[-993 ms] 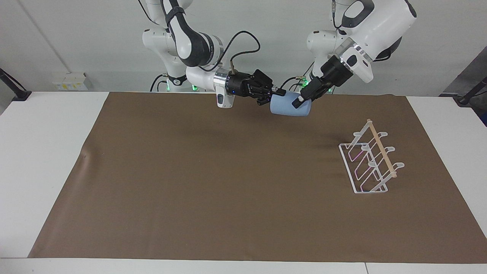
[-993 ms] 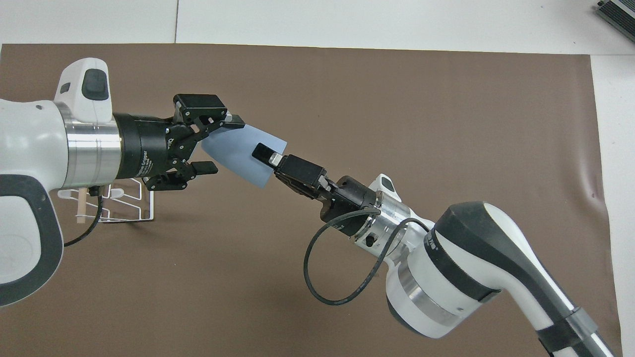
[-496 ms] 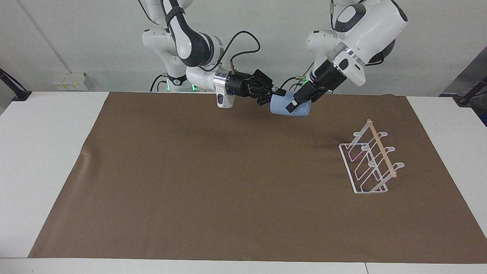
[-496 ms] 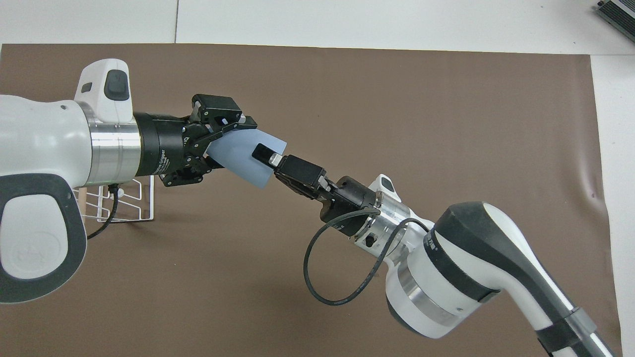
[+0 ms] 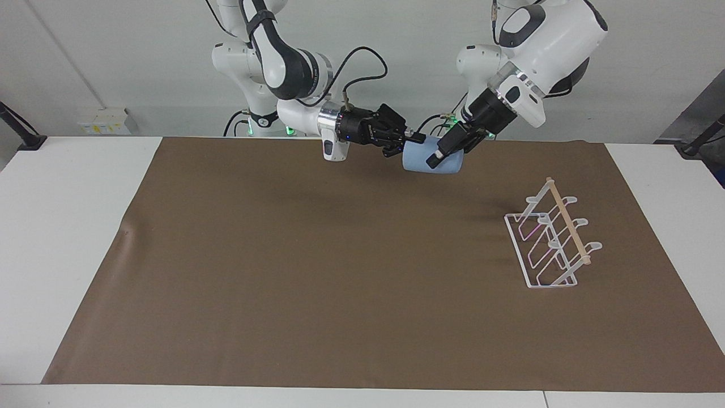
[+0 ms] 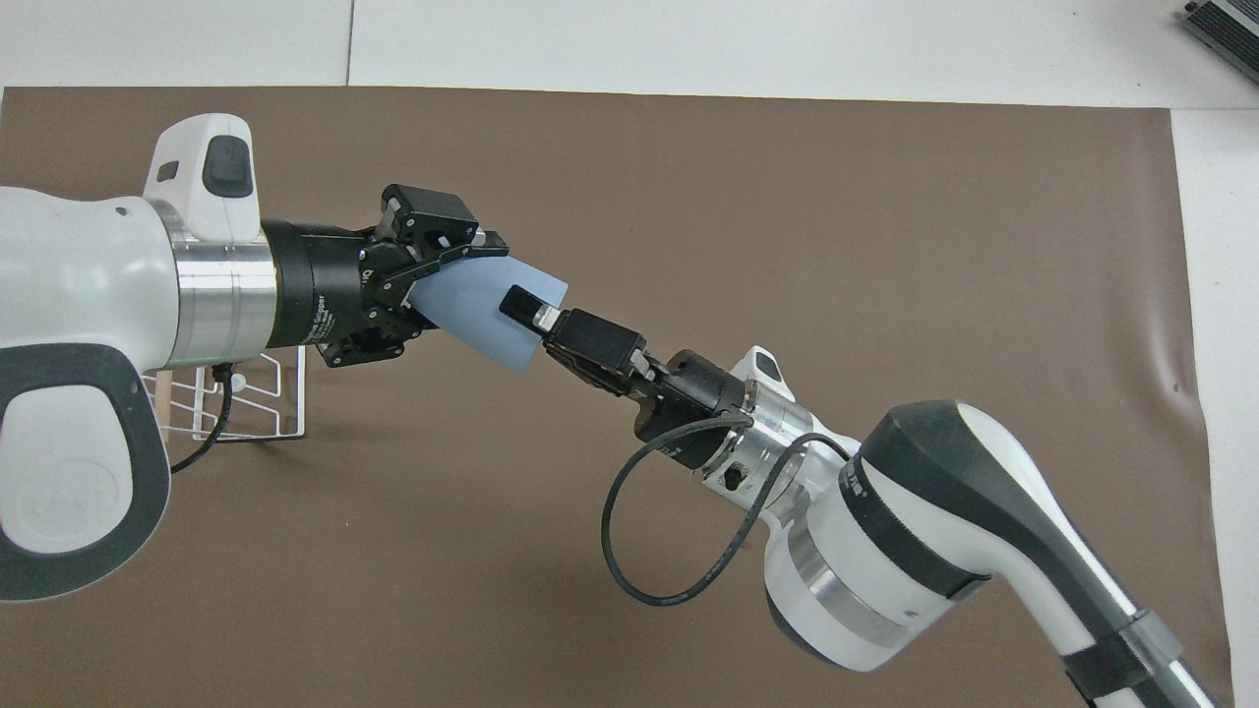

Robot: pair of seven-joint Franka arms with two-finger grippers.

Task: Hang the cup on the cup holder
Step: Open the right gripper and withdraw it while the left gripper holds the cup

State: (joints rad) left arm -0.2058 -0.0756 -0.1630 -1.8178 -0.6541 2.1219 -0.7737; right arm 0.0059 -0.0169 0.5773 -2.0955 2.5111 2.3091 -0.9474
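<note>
The cup (image 5: 431, 160) (image 6: 486, 312) is up in the air, lying on its side over the middle of the brown mat (image 5: 317, 272) (image 6: 787, 197), roughly midway between my two arms. It is a plain light-blue tumbler, and both of my grippers are on it at once — one at each end.

My left gripper (image 5: 440, 154) (image 6: 433, 285) comes in from my left arm's end of the surface and is closed on the cup's narrower end, fingers clamped on the wall there. My right gripper (image 5: 412, 138) (image 6: 523, 307) reaches in from my right arm's end and has the wider rim: one finger (image 6: 521, 301) lies against the outside of the cup wall, the other I take to be inside the mouth (it is hidden in both views). Whether that pinch is firm or just slackening I cannot tell; the fingers stand close together on the rim.

The cup holder (image 5: 552, 241) (image 6: 251, 398) stands on the mat toward my left arm's end of the surface, about as far from my bases as the cup and well apart from it. It is a white wire rack with looped prongs and a pale wooden rod (image 5: 566, 221) along the top — nothing hangs on it. In the overhead view my left forearm covers most of the rack.
</note>
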